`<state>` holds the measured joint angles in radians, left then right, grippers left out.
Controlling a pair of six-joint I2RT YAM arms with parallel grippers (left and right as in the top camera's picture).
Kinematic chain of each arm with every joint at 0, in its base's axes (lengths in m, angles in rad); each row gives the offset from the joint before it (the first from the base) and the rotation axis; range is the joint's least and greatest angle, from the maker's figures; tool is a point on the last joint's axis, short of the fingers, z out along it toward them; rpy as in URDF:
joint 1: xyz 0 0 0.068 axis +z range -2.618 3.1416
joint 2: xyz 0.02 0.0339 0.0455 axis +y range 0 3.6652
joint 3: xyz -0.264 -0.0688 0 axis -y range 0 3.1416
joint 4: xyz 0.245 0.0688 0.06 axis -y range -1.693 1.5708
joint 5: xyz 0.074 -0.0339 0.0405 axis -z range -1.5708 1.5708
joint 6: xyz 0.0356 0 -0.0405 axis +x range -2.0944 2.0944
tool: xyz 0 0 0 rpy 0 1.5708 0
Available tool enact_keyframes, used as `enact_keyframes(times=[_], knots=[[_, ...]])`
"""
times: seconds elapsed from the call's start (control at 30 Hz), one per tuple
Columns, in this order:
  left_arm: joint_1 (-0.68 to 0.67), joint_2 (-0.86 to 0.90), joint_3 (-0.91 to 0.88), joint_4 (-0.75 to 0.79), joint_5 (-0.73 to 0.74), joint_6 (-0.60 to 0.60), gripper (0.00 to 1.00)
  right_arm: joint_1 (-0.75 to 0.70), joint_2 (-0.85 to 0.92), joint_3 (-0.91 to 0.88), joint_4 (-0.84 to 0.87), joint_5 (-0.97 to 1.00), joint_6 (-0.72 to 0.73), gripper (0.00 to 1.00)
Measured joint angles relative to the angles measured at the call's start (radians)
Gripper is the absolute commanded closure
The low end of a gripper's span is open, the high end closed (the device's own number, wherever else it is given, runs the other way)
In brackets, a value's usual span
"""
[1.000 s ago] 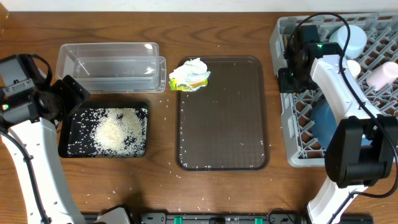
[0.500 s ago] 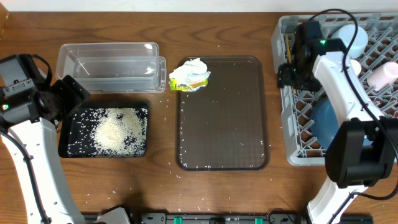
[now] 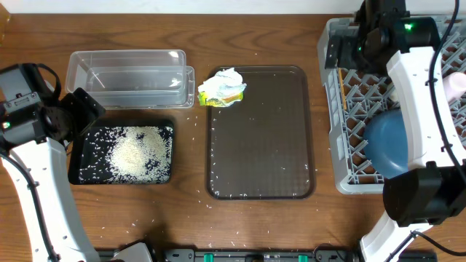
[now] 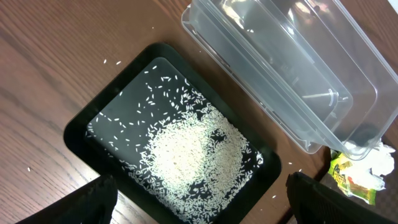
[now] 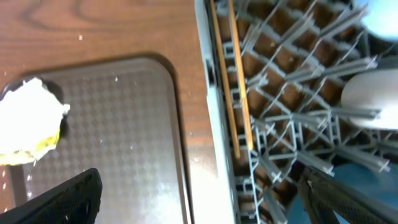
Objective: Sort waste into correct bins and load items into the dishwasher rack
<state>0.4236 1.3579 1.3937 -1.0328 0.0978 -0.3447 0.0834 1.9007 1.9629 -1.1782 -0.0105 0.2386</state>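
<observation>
A pair of wooden chopsticks (image 5: 239, 81) lies along the left edge of the grey dishwasher rack (image 3: 349, 164), free of my fingers. My right gripper (image 5: 205, 205) hovers open above that edge, at the rack's far left corner (image 3: 341, 52). The rack also holds a dark-blue bowl (image 3: 389, 142), a white cup (image 5: 373, 99), a light-blue bowl (image 5: 382, 15) and a pink cup (image 3: 459, 84). My left gripper (image 4: 199, 208) hangs open and empty over the far rim of the black tray (image 4: 81, 130) holding the rice (image 4: 193, 155). The tissue with its yellow-green wrapper (image 3: 222, 87) sits on the brown tray's far left corner.
The clear tub (image 3: 131, 76) stands just behind the black tray and holds nothing. The brown serving tray (image 3: 262, 138) lies between the bins and the rack. Stray rice grains dot the table near its front edge (image 3: 218, 244).
My right gripper has opened and let go of the chopsticks, which now rest in the rack. The right arm has drawn back toward the table's far edge. The left arm has not moved.
</observation>
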Motion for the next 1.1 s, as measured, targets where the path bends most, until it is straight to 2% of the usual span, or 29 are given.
enact_keyframes(times=[0.23,0.4,0.5,0.77,1.1], knots=[[0.0,0.0,0.0,0.0,0.0,0.0,0.1,-0.02,0.0,0.0,0.051,0.244,0.0,0.01],[0.0,0.0,0.0,0.0,0.0,0.0,0.1,-0.097,0.0,0.0,-0.031,0.341,0.0,0.01],[0.0,0.0,0.0,0.0,0.0,0.0,0.1,-0.152,0.0,0.0,-0.087,0.364,0.0,0.01],[0.0,0.0,0.0,0.0,0.0,0.0,0.1,-0.285,0.0,0.0,-0.093,0.315,0.0,0.01],[0.0,0.0,0.0,0.0,0.0,0.0,0.1,-0.317,0.0,0.0,-0.093,0.285,0.0,0.01]])
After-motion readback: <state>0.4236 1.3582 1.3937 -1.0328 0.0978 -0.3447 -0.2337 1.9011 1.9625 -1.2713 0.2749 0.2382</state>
